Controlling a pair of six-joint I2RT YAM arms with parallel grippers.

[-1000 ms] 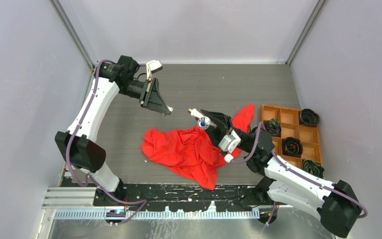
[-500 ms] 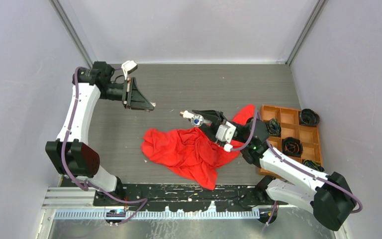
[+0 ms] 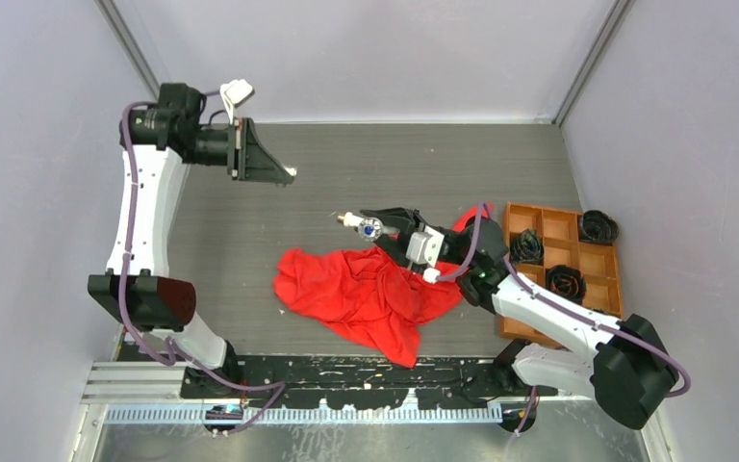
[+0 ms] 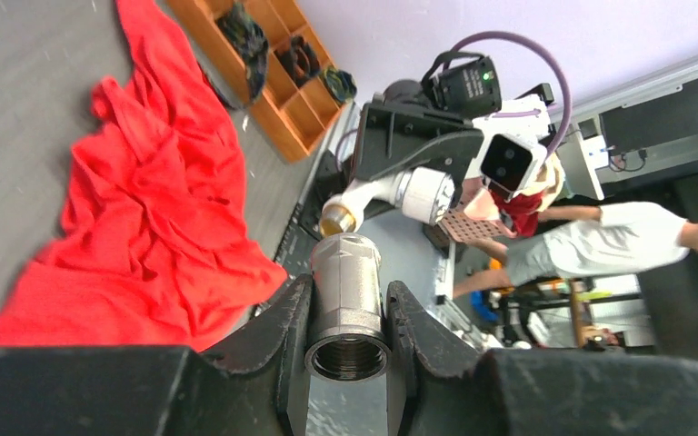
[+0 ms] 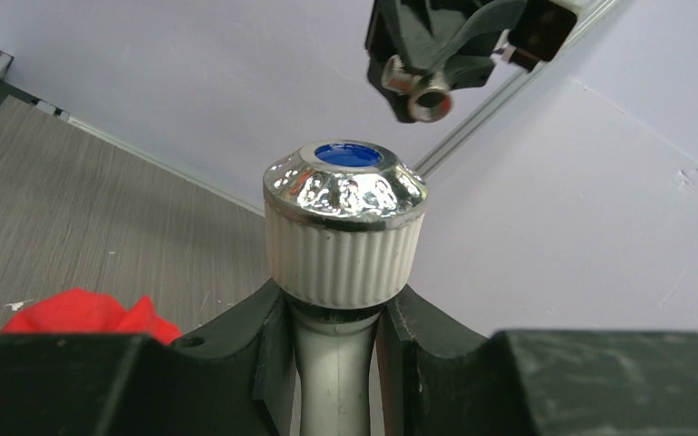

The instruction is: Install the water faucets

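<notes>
Right gripper (image 5: pixel 332 313) clamps the white blue-knobbed plastic tap (image 5: pixel 344 241) above the crumpled red cloth (image 3: pixel 356 294), left gripper (image 4: pixel 347 302) the grey metal fitting (image 4: pixel 345 263); misaligned threads could jam.

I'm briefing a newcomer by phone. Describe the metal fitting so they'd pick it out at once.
Follow the left arm to the table's far left corner. The left hand is shut on the fitting: a short silvery metal sleeve with an open threaded bore, unlike the white, blue-capped faucet in the right hand.
</notes>
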